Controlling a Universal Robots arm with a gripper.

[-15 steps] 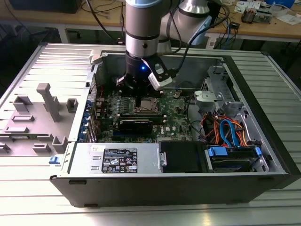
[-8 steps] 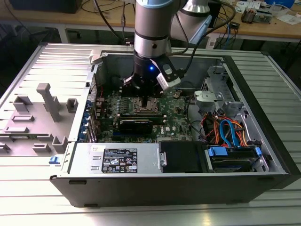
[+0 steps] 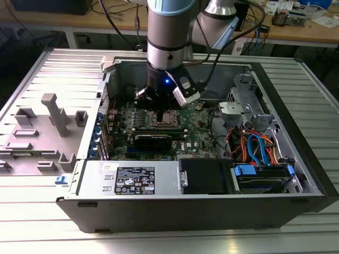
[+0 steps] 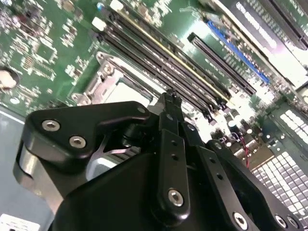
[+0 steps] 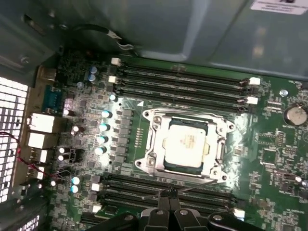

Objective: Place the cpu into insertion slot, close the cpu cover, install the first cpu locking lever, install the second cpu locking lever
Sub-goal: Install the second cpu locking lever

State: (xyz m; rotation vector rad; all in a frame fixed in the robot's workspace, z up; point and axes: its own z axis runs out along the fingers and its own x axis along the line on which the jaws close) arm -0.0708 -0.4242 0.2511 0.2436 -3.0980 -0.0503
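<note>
- An open computer case [image 3: 296, 159] of grey sheet metal is seen in the exterior view; a green motherboard [image 3: 198, 135] lies flat inside it, with bundled orange and blue cables [image 3: 254, 148] toward the exterior view's right.
- The insertion slot [image 5: 187, 144] is seated in the motherboard between rows of long black memory slots [image 5: 183, 84]; the cpu [image 5: 187, 143], a flat square with a matte silver-grey top, is held within it.
- The cpu cover [image 5: 155, 144], a thin silvery frame with a large cut-out, is laid down around the cpu.
- The gripper [image 5: 170, 193] is poised just beside the socket's edge, over the near memory slots; its black fingertips [image 4: 169, 98] are pressed together, clenched on nothing visible.
- A thin silvery lever [image 5: 195, 186] is seen just by the fingertips; whether it is touched cannot be told.
</note>
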